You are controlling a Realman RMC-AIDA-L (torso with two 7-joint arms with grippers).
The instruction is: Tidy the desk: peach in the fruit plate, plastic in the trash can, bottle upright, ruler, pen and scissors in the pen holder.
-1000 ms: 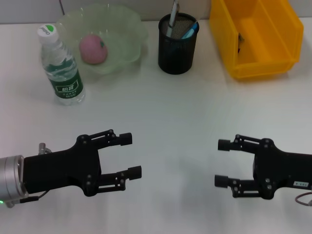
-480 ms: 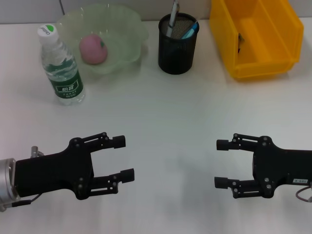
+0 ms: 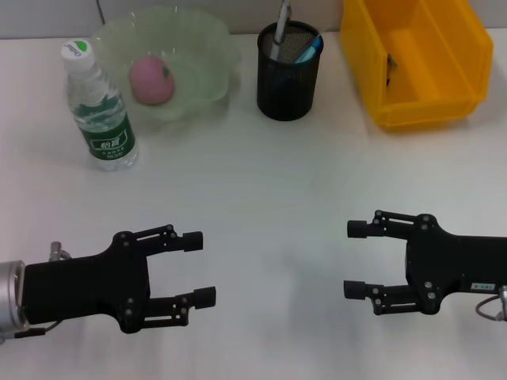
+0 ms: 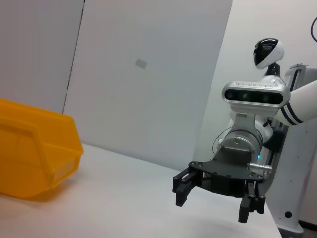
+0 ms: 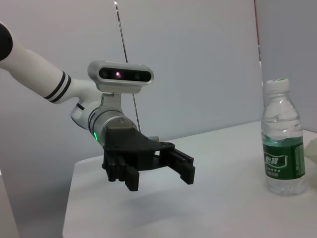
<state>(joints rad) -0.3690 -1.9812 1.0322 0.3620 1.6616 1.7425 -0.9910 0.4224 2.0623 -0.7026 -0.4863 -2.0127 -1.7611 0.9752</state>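
Since the earlier frames the left gripper (image 3: 198, 268) has been drawn back toward the near edge at about 7 o'clock, and the right gripper (image 3: 354, 260) has been shifted slightly inward at about 4 o'clock; both are held spread apart with nothing between the fingers, above the white desk (image 3: 261, 182).

At 11 o'clock the peach (image 3: 150, 79) is seen lying inside the translucent green fruit plate (image 3: 207, 47). At 12 o'clock the black mesh pen holder (image 3: 288, 73) is seen standing upright, with a grey pen (image 3: 282, 20) and a blue-tipped item (image 3: 310, 49) held in it. At 1 o'clock a yellow bin (image 3: 412, 55) is placed, with a small dark object lying against its inner wall; what that object is cannot be told.

Just beside the plate, at 10 o'clock, the water bottle (image 3: 98, 109) is found standing upright with its cap on.

Between the grippers and the row of containers, a wide stretch of bare desk is left.
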